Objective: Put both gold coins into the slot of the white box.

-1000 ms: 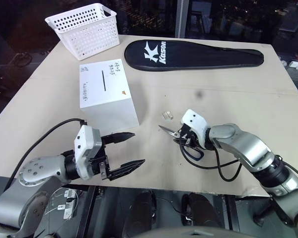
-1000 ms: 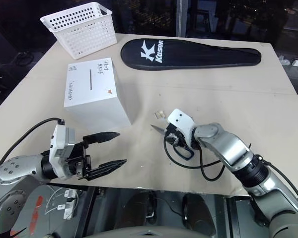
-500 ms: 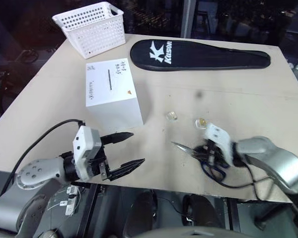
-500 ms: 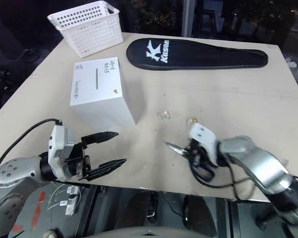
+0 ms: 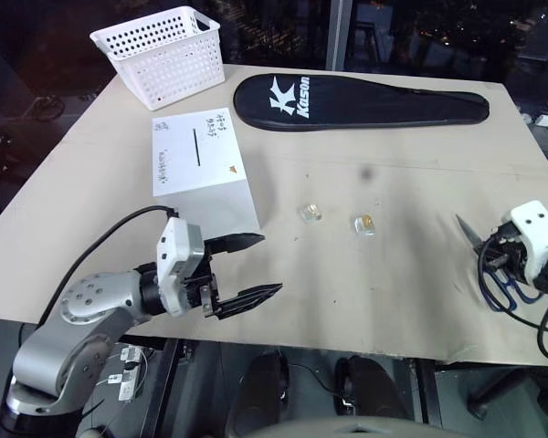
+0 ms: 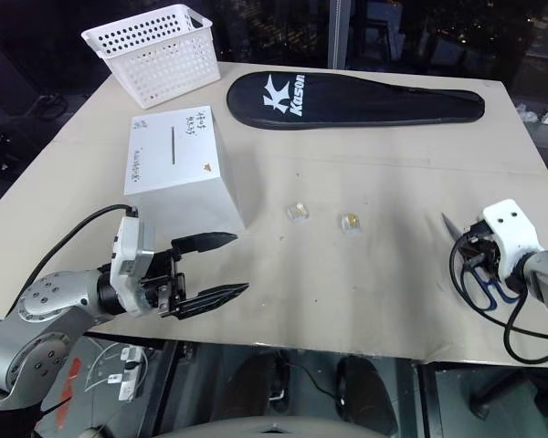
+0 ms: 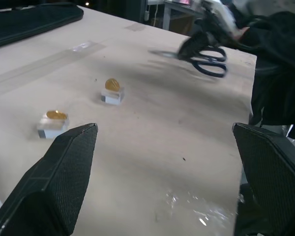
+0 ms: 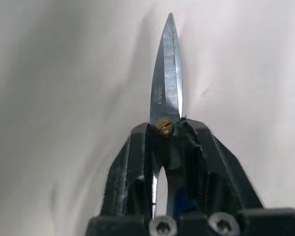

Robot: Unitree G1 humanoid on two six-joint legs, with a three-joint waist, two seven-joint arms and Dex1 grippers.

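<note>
Two gold coins (image 5: pixel 310 212) (image 5: pixel 365 222) rest on small clear cubes at mid-table, right of the white box (image 5: pixel 204 182). The box's slot (image 5: pixel 198 149) is a dark slit in its top face. In the left wrist view the coins (image 7: pixel 56 115) (image 7: pixel 112 84) shine atop their cubes. My left gripper (image 5: pixel 268 265) hovers open and level at the front edge, just in front of the box, holding nothing. Far to the right, my right gripper (image 5: pixel 495 254) is shut on blue-handled scissors (image 8: pixel 166 73), blades closed and pointing away over bare table.
A white perforated basket (image 5: pixel 160 50) stands at the back left. A long black racket case (image 5: pixel 356 99) lies across the back. The scissors' handles and a black cable (image 5: pixel 511 297) hang near the table's front right edge.
My right arm has swung well to the right with the scissors, uncovering the second coin. The left gripper has stayed open in nearly the same spot. The camera view shifted slightly.
</note>
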